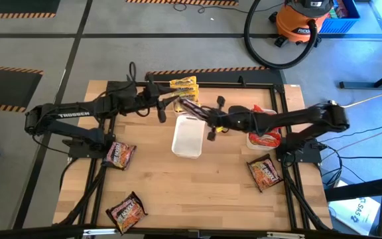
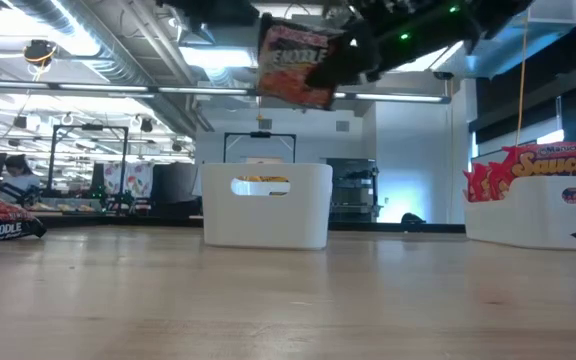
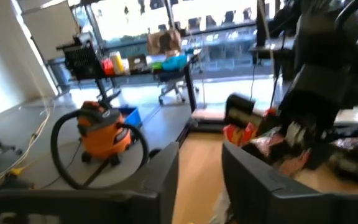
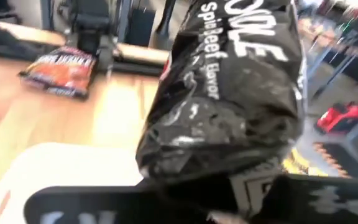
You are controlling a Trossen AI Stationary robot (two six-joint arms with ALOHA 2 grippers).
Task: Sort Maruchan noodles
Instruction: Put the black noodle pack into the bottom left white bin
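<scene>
My right gripper (image 1: 206, 118) is shut on a dark maroon noodle packet (image 1: 191, 106), high over the far end of an empty white tray (image 1: 188, 139). The low view shows the packet (image 2: 296, 62) well above that tray (image 2: 266, 205). My left gripper (image 1: 161, 107) is open and empty, just left of the packet; its fingers show apart in its wrist view (image 3: 201, 180). Three more dark packets lie flat on the table (image 1: 119, 155), (image 1: 126, 211), (image 1: 265, 172). Yellow packets (image 1: 183, 85) sit at the far edge. Red packets (image 1: 265, 136) fill a tray on the right. My right gripper pinches the dark packet by one end (image 4: 229, 174) between its two fingers, coming roughly level from the table's right. The rest of the packet (image 4: 229, 87) sticks out past the fingertips toward the left. It is lifted clear, tilted, above the white tray.
A white tray with red packets (image 2: 538, 200) stands at the right in the low view. A black frame rail (image 1: 178, 83) runs round the table's far and side edges. Bare wood (image 1: 197, 192) lies in front of the middle tray.
</scene>
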